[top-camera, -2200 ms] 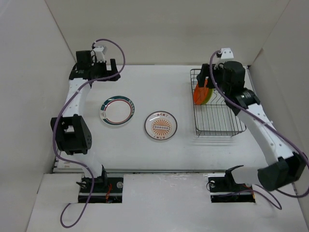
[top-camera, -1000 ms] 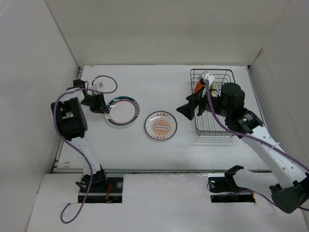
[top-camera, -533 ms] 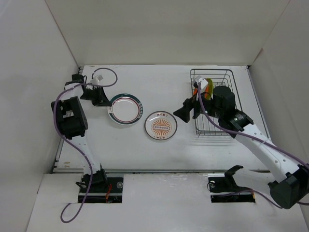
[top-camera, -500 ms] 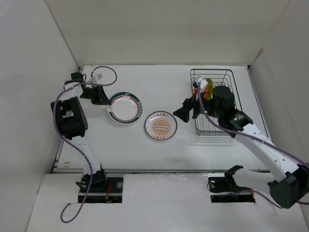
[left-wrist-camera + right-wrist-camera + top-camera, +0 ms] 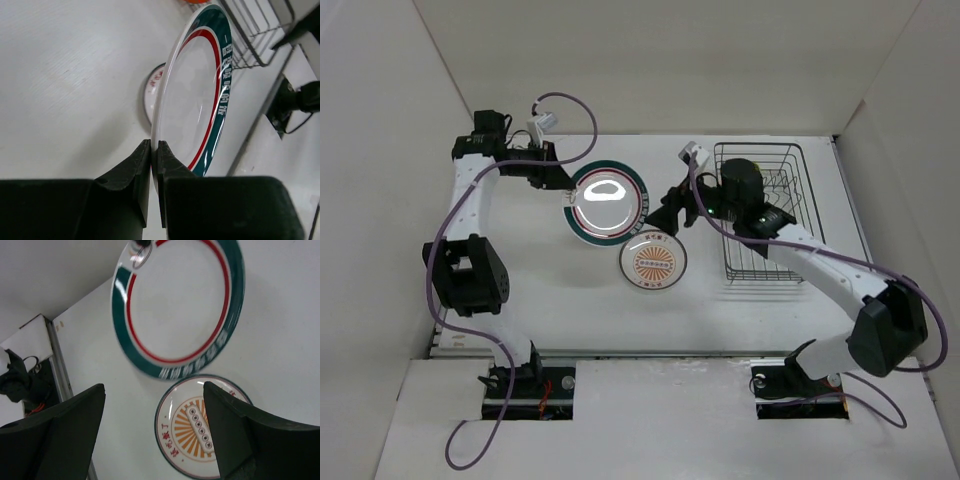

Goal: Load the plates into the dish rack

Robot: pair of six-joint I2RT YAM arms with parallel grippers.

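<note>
My left gripper [image 5: 563,180] [image 5: 154,145] is shut on the rim of the white plate with the green-and-red rim [image 5: 607,203] [image 5: 200,95], which hangs tilted above the table. The same plate [image 5: 180,300] fills the top of the right wrist view. Below it the sunburst plate [image 5: 653,261] [image 5: 200,432] lies flat on the table. My right gripper [image 5: 678,215] [image 5: 154,387] is open and empty, hovering over the sunburst plate's far edge. The black wire dish rack [image 5: 770,245] [image 5: 255,40] stands at the right. Only a sliver of an orange plate [image 5: 197,1] shows by the rack.
White walls enclose the table on the left, back and right. My right arm [image 5: 790,250] lies across the rack's left side. A purple cable [image 5: 555,105] loops above my left wrist.
My left gripper closed on the green-and-red rimmed plate, lifted it off the table and carried it right. My right arm swung left from the rack to above the sunburst plate.
</note>
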